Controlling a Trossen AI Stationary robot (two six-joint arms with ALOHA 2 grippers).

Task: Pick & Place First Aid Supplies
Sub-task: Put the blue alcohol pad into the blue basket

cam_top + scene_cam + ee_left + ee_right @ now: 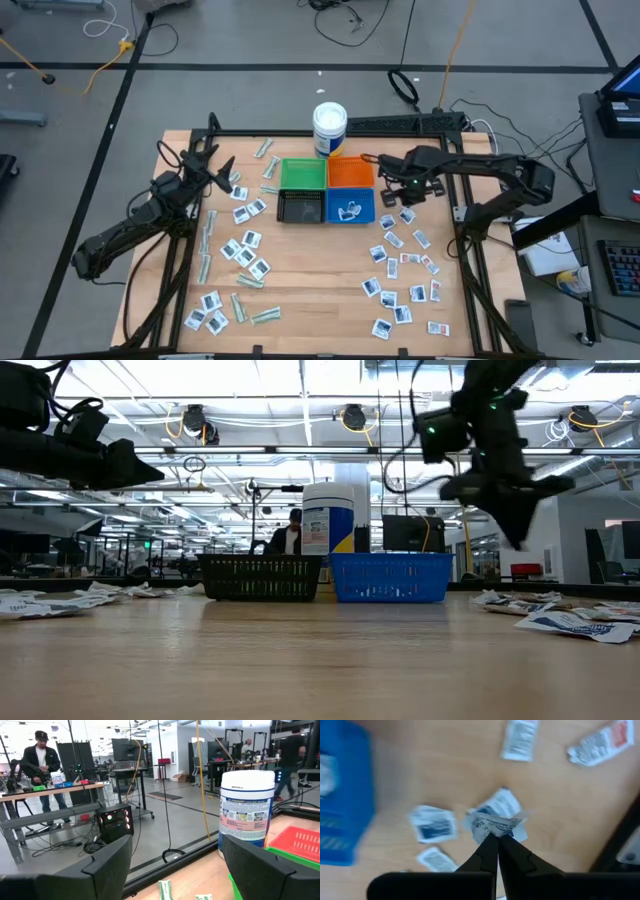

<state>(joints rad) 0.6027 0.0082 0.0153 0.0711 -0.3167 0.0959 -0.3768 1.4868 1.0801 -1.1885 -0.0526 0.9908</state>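
Pinching a white packet (496,824) by its edge, the right gripper (497,840) hangs above the table (310,290) just beside the blue bin (351,205), its two fingers pressed together on the crumpled paper. The hold looks thin: only a corner sits between the tips, so the carry should be slow and level, with no quick wrist turn that could flick the packet loose.

The blue bin already holds at least one white packet, so I judge it the likely target for this one. It touches the orange bin (350,173) behind it and the black bin (301,206) on its other side, with the green bin (303,173) at the far corner of the block. The gripper should be well over the middle of the blue bin before it lets go, not over a shared wall, and low enough that the light packet cannot drift.

More packets (434,824) lie on the wood right under the gripper, near the bin, and should stay undisturbed.

The left gripper (215,170) waits over the table's left side with its fingers spread and nothing between them, facing the white tub (247,810). Many packets (245,245) and slim green strips (265,315) still lie scattered on both sides, so most of the sorting remains.
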